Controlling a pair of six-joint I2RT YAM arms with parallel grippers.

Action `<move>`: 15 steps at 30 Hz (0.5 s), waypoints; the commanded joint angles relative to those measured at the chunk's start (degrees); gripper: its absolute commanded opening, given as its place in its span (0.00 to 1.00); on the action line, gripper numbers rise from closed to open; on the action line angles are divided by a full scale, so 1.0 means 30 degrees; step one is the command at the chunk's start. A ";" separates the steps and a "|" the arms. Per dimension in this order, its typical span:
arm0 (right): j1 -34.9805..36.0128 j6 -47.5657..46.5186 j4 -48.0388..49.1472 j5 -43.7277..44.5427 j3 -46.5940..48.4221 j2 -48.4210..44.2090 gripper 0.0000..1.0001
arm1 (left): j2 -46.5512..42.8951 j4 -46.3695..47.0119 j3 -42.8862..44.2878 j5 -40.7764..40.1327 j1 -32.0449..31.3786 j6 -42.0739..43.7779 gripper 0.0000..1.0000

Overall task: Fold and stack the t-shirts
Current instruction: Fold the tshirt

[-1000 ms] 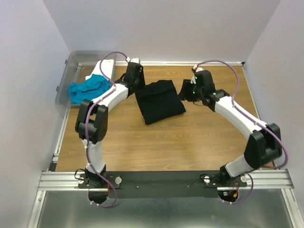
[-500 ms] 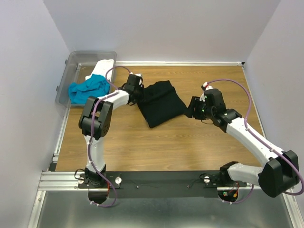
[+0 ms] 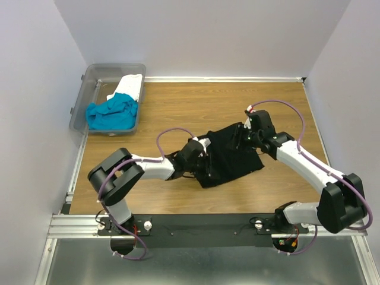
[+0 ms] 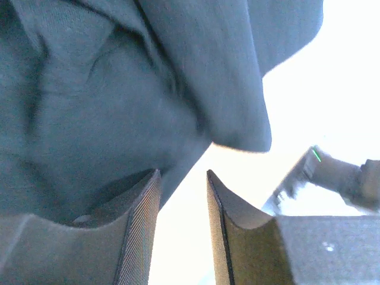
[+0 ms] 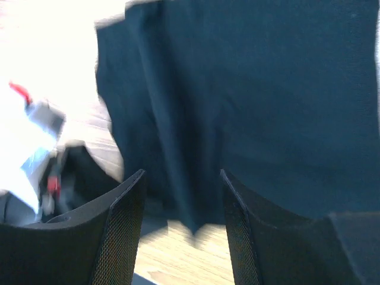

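Observation:
The black t-shirt (image 3: 234, 157) lies folded into a rough rectangle on the wooden table, right of centre. My left gripper (image 3: 200, 155) sits low at its left edge. In the left wrist view this gripper (image 4: 183, 173) is open; bare table shows in the gap, and black cloth (image 4: 119, 89) lies over and beyond the left finger. My right gripper (image 3: 239, 138) hovers over the shirt's far right part. It (image 5: 181, 172) is open, with a corner of the black cloth (image 5: 267, 89) just ahead between the fingers. The turquoise t-shirt (image 3: 113, 111) and white t-shirt (image 3: 130, 86) lie crumpled in the bin.
A clear plastic bin (image 3: 83, 101) stands at the far left corner of the table. White walls close in the left, back and right sides. A metal rail (image 3: 202, 224) with both arm bases runs along the near edge.
The black t-shirt has shifted toward the near right. My left arm swung from beside the bin down to the shirt's left edge. The right gripper returned over the shirt's far right part.

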 commanded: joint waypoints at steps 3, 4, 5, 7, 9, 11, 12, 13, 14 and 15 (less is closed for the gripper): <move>0.0579 -0.0062 -0.0695 -0.0731 0.1607 0.1121 0.61 | -0.3598 0.2752 -0.1235 -0.1140 -0.0266 -0.3182 0.47; 0.0697 -0.0121 -0.0783 -0.0613 0.1812 0.1268 0.61 | -0.4008 0.2665 -0.1556 -0.1607 -0.0148 -0.3124 0.47; 0.0785 -0.0209 -0.0871 -0.0553 0.1930 0.1386 0.61 | -0.4331 0.2548 -0.1647 -0.1728 0.0027 -0.2949 0.47; 0.1164 -0.0442 -0.1280 -0.0233 0.2135 0.1796 0.62 | -0.4802 0.1994 -0.1706 -0.1846 0.0552 -0.2363 0.47; 0.1488 -0.0793 -0.1631 0.0236 0.2253 0.2030 0.63 | -0.4891 0.2019 -0.1910 -0.1672 0.0935 -0.2128 0.47; 0.1927 -0.1321 -0.1750 0.0676 0.2224 0.2381 0.63 | -0.4775 0.2428 -0.2145 -0.1146 0.1404 -0.1835 0.47; 0.2219 -0.1468 -0.1808 0.0794 0.2224 0.2528 0.63 | -0.4687 0.2603 -0.2232 -0.0998 0.1522 -0.1631 0.47; 0.2337 -0.1759 -0.1867 0.0998 0.2282 0.2935 0.63 | -0.4599 0.2750 -0.2175 -0.0939 0.1581 -0.1542 0.47; 0.2658 -0.1994 -0.1955 0.1232 0.2399 0.3143 0.63 | -0.4337 0.2926 -0.2146 -0.0851 0.1639 -0.1280 0.47; 0.2806 -0.2084 -0.1984 0.1350 0.2487 0.3696 0.63 | -0.4132 0.2927 -0.2000 -0.0850 0.1669 -0.1191 0.47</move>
